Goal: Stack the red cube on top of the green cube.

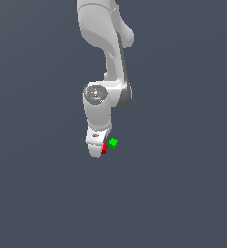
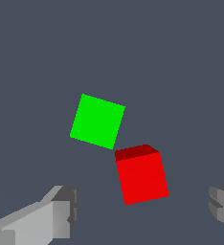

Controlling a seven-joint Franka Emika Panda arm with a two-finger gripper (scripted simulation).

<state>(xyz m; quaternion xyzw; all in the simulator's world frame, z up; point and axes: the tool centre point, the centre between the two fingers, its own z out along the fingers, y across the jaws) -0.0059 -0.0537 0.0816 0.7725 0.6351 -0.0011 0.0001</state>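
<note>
- Small plain bright red cube [image 2: 141,178] sat between the spread fingers [image 2: 56,215], untouched, nearer none clearly.
- Matching bright green cube [image 2: 97,121] lay just beyond the fingertips, nearly corner-to-corner with red.
- Gripper [image 2: 142,210] open; judged step: approach before grasp. Next: descend, close on red.

The red cube [image 2: 142,179] is plain bright red, one side face a darker red. The green cube [image 2: 97,121] is plain bright green. The worktop [image 2: 181,72] is uniform slate grey-blue. The end effector [image 2: 142,213] has grey fingers [image 2: 61,215]; the arm [image 1: 103,48] is white.
</note>
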